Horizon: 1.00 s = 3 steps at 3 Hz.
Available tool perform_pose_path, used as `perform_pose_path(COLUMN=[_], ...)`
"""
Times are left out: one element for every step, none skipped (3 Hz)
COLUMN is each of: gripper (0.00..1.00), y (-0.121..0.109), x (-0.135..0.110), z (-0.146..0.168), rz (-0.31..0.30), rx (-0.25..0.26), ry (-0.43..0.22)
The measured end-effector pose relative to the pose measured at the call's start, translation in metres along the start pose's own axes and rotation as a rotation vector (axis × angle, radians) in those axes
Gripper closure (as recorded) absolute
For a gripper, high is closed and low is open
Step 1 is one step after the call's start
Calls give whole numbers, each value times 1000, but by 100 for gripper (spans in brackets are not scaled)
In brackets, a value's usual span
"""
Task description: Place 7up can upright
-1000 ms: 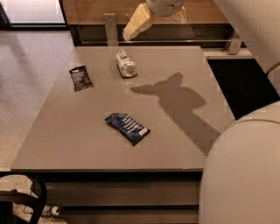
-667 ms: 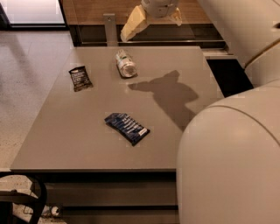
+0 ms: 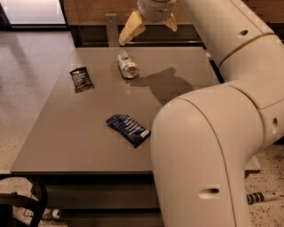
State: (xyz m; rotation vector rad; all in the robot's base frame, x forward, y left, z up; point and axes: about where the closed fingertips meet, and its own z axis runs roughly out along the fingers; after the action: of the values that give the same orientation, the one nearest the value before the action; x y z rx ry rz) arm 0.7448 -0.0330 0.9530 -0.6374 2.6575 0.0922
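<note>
The 7up can (image 3: 127, 64) lies on its side near the far edge of the grey table (image 3: 80, 133), its shiny end facing the camera. My gripper (image 3: 148, 25) hangs above the table's far edge, just beyond and a little right of the can. Its two cream fingers (image 3: 131, 29) are spread wide apart and hold nothing. It does not touch the can.
A flat black packet (image 3: 81, 79) lies at the far left of the table. A flat blue wrapper (image 3: 128, 130) lies near the middle front. My large white arm (image 3: 213, 133) fills the right side of the view. A low wooden wall (image 3: 97, 13) runs behind the table.
The arm has swung leftward, covering more of the table's right side. The gripper has shifted slightly left, staying open above the far edge. The can has not moved.
</note>
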Motion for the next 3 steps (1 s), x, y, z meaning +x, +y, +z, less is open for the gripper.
perform_pose_path(gripper=[0,0,0], y=[7,27,40], x=[-7,-9,-9], z=[15,32,45], rz=[-12,-33,-41], rx=[-15,-7,16], ry=[23,87,138])
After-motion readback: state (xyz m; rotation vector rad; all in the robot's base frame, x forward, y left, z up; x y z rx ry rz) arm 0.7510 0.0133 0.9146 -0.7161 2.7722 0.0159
